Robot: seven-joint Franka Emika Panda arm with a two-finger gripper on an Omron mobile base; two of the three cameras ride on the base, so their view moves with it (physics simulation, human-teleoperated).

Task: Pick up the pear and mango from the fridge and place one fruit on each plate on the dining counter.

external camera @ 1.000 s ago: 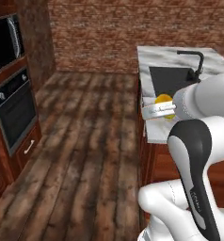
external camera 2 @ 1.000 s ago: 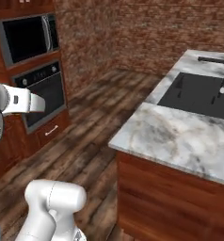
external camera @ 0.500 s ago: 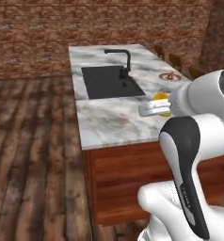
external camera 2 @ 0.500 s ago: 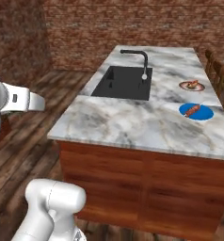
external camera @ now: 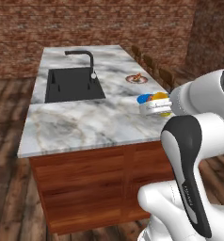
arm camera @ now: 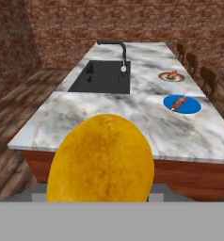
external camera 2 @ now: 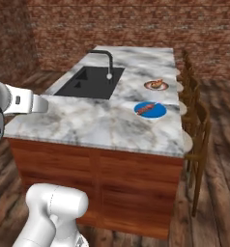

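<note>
My gripper (external camera: 154,107) is shut on the mango (external camera: 160,98), an orange-yellow fruit that bulks large in the hand view (arm camera: 100,162). It hangs in front of the near edge of the dining counter (external camera: 81,123), a white marble island. The bright blue plate (external camera 2: 150,109) lies on the right part of the top, with a small reddish thing on it. The brown-rimmed plate (external camera 2: 156,85) sits just beyond it. In the left base view the gripper partly covers the blue plate (external camera: 143,99). The pear and the fridge are out of view.
A dark inset sink (external camera 2: 92,82) with a black faucet (external camera 2: 107,61) takes the left half of the counter. Wooden stools (external camera 2: 196,130) line its right side. Brick walls stand behind, and wooden floor (external camera 2: 223,159) surrounds the island.
The whole picture has swung from the floor and wall ovens round to the island, so the base has moved. The mango has stayed in the gripper throughout.
</note>
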